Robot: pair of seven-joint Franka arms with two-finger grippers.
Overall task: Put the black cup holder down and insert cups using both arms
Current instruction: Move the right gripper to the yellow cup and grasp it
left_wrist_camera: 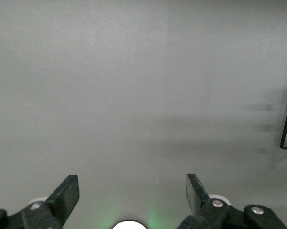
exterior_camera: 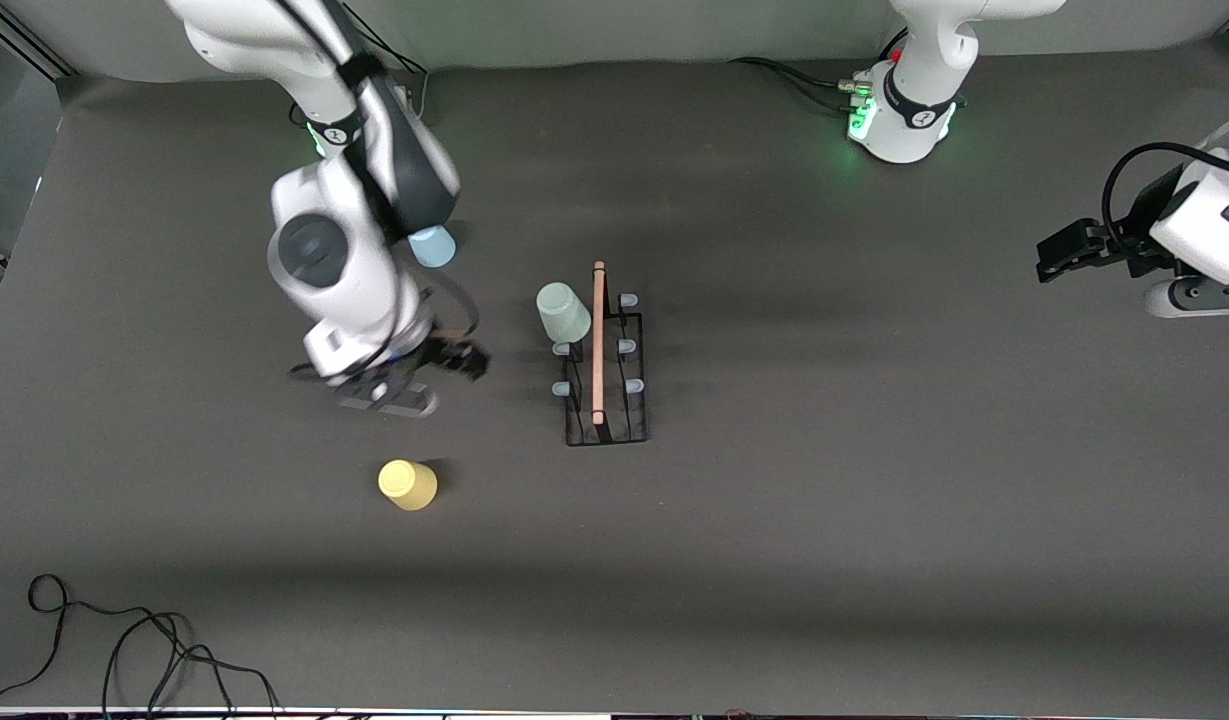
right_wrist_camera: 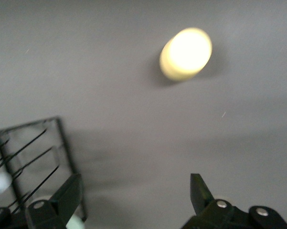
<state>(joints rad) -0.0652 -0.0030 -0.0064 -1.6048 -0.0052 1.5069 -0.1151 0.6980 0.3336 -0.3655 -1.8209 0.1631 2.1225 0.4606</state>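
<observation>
We count three cups: light blue (exterior_camera: 433, 246), yellow (exterior_camera: 407, 484) and pale green (exterior_camera: 563, 312), the green one on the black cup holder (exterior_camera: 604, 360) mid-table. The right gripper (exterior_camera: 399, 385) hangs spread over dark table (exterior_camera: 874, 450); the left gripper (exterior_camera: 1059, 250) waits spread. The right wrist view shows the yellow cup upturned.

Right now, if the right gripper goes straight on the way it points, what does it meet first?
Probably bare table. The open right gripper points down at it; the yellow cup lies off that line, though depth is unclear.
</observation>
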